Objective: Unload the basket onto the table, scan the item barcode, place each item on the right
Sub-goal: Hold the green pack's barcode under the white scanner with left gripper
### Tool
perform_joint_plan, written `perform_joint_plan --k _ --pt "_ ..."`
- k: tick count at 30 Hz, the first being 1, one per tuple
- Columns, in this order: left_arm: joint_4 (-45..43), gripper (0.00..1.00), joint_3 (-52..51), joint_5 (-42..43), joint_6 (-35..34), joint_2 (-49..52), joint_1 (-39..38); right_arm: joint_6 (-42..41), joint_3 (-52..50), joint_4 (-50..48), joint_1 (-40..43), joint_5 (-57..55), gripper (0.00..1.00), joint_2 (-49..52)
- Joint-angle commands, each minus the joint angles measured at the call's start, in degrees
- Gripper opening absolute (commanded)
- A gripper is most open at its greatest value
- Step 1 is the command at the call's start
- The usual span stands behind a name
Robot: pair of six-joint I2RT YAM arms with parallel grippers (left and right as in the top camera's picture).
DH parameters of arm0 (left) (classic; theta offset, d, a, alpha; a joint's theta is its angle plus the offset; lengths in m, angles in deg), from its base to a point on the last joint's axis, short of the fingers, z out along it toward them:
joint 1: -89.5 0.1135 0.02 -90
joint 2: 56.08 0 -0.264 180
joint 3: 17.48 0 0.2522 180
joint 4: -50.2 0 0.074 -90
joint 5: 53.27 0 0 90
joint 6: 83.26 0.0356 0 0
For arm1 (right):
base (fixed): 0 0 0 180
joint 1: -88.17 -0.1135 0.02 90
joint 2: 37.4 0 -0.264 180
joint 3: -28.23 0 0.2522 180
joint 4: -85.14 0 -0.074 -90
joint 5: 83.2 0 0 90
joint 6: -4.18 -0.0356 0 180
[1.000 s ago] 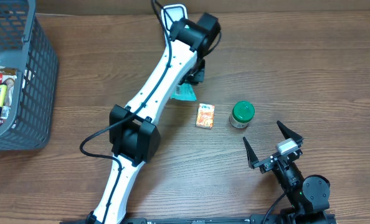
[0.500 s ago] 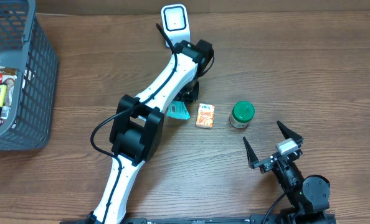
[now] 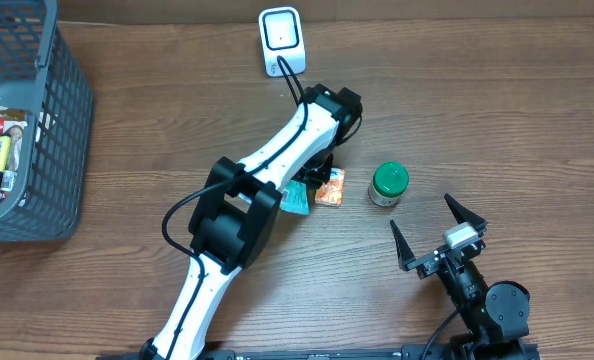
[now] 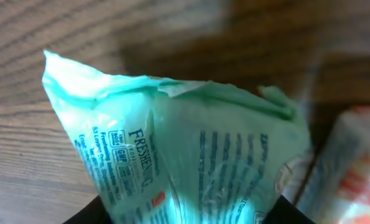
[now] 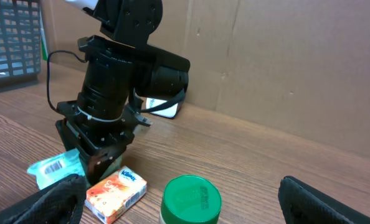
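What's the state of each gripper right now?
Left gripper: at the teal packet, grip cannot be told.
Right gripper: open, holding nothing.

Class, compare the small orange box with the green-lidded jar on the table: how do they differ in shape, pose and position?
The orange box is flat and rectangular; the green-lidded jar is round. The box lies on a broad face; the jar stands upright. The box sits right beside the teal packet; the jar stands apart. Both rest on the wooden table.
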Motion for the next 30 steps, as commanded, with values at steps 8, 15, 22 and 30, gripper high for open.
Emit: perform_joint_plan --k 8,15,22,30 --pt "0.3 0.45 -0.5 3.0 0.2 0.2 -1.5 0.2 -0.6 -0.3 0.2 -0.5 1.00 -0.6" --pt "0.4 0.45 -0.5 7.6 0.2 0.2 -1.6 0.2 -0.6 -0.3 0.2 -0.5 1.00 -0.6" --pt "0.9 0.45 -0.5 11.8 -0.1 0.2 -1.6 0.2 -0.6 -0.3 0.2 -0.5 1.00 -0.6" --pt "1.2 0.47 -0.5 15.4 -1.4 0.2 -1.6 0.2 -0.6 -0.3 0.2 -0.5 1.00 -0.6"
